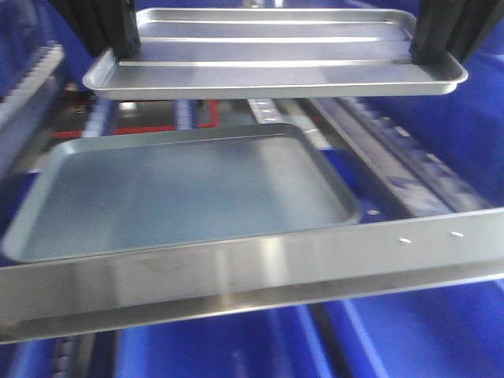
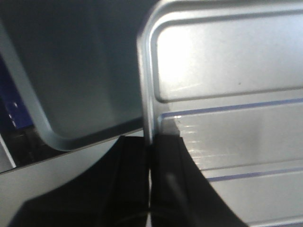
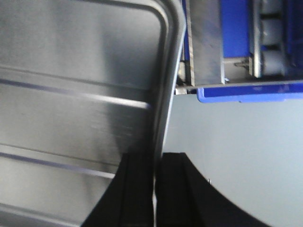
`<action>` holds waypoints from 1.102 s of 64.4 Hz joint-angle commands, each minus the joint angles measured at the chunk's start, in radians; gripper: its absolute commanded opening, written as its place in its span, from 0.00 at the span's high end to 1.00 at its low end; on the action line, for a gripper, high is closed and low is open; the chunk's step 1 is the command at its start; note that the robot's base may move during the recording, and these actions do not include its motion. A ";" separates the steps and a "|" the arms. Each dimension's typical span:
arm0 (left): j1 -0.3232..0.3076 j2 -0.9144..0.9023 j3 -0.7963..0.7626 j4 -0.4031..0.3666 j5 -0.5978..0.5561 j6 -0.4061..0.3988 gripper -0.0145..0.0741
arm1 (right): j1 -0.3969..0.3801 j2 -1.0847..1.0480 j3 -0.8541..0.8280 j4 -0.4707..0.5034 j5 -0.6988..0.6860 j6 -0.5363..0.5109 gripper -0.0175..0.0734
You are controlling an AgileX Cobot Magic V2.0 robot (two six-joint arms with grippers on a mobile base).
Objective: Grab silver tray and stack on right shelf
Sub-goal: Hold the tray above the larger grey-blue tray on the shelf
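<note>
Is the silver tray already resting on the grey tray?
No, the silver tray hangs clear above the grey tray, with a gap between them, held at its ends by the left pincer and the right pincer.

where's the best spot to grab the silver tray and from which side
Pinch the silver tray by its low raised rim on each short end, coming in from the two sides. It is wide, flat and shallow, so the thin rim is all a tool can clamp, and opposite holds keep it level. The left tool and right tool grip it so.
</note>
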 commanded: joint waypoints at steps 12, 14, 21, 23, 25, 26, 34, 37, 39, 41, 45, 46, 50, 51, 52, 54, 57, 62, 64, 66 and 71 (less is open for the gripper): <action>-0.013 -0.044 -0.031 -0.015 0.075 0.031 0.94 | 0.001 -0.035 -0.030 -0.009 -0.066 -0.025 0.75; -0.013 -0.044 -0.031 -0.015 0.075 0.031 0.94 | 0.001 -0.035 -0.030 -0.009 -0.066 -0.025 0.75; -0.013 -0.044 -0.031 -0.015 0.075 0.031 0.94 | 0.001 -0.035 -0.030 -0.009 -0.066 -0.025 0.75; -0.013 -0.044 -0.031 -0.015 0.075 0.031 0.94 | 0.001 -0.035 -0.030 -0.009 -0.066 -0.025 0.75; -0.013 -0.044 -0.031 -0.015 0.075 0.031 0.94 | 0.001 -0.035 -0.030 -0.009 -0.066 -0.025 0.75; -0.013 -0.044 -0.031 -0.015 0.075 0.031 0.94 | 0.001 -0.035 -0.030 -0.009 -0.066 -0.025 0.75; -0.013 -0.044 -0.031 -0.015 0.075 0.031 0.94 | 0.001 -0.035 -0.030 -0.009 -0.066 -0.025 0.75; -0.013 -0.044 -0.031 -0.015 0.075 0.031 0.94 | 0.001 -0.035 -0.030 -0.009 -0.066 -0.025 0.75; -0.013 -0.044 -0.031 -0.015 0.075 0.031 0.94 | 0.001 -0.035 -0.030 -0.009 -0.066 -0.025 0.75; -0.013 -0.044 -0.031 -0.015 0.075 0.031 0.94 | 0.001 -0.035 -0.030 -0.009 -0.066 -0.025 0.75; -0.013 -0.044 -0.031 -0.015 0.075 0.031 0.94 | 0.001 -0.035 -0.030 -0.009 -0.066 -0.025 0.75; -0.013 -0.044 -0.031 -0.015 0.075 0.031 0.94 | 0.001 -0.035 -0.030 -0.009 -0.066 -0.025 0.75; -0.013 -0.044 -0.031 -0.015 0.075 0.031 0.94 | 0.001 -0.035 -0.030 -0.009 -0.066 -0.025 0.75; -0.013 -0.044 -0.031 -0.015 0.075 0.031 0.94 | 0.001 -0.035 -0.030 -0.009 -0.066 -0.025 0.75; -0.013 -0.044 -0.031 -0.015 0.075 0.031 0.94 | 0.001 -0.035 -0.030 -0.009 -0.066 -0.025 0.75; -0.013 -0.044 -0.031 -0.015 0.075 0.031 0.94 | 0.001 -0.035 -0.030 -0.009 -0.066 -0.025 0.75; -0.013 -0.044 -0.031 -0.015 0.075 0.031 0.94 | 0.001 -0.035 -0.030 -0.009 -0.066 -0.025 0.75; -0.013 -0.044 -0.031 -0.015 0.075 0.031 0.94 | 0.001 -0.035 -0.030 -0.009 -0.066 -0.025 0.75; -0.013 -0.044 -0.031 -0.015 0.075 0.031 0.94 | 0.001 -0.035 -0.030 -0.009 -0.066 -0.025 0.75; -0.013 -0.044 -0.031 -0.015 0.075 0.031 0.94 | 0.001 -0.035 -0.030 -0.009 -0.066 -0.025 0.75; -0.013 -0.044 -0.031 -0.015 0.075 0.031 0.94 | 0.001 -0.035 -0.030 -0.009 -0.066 -0.025 0.75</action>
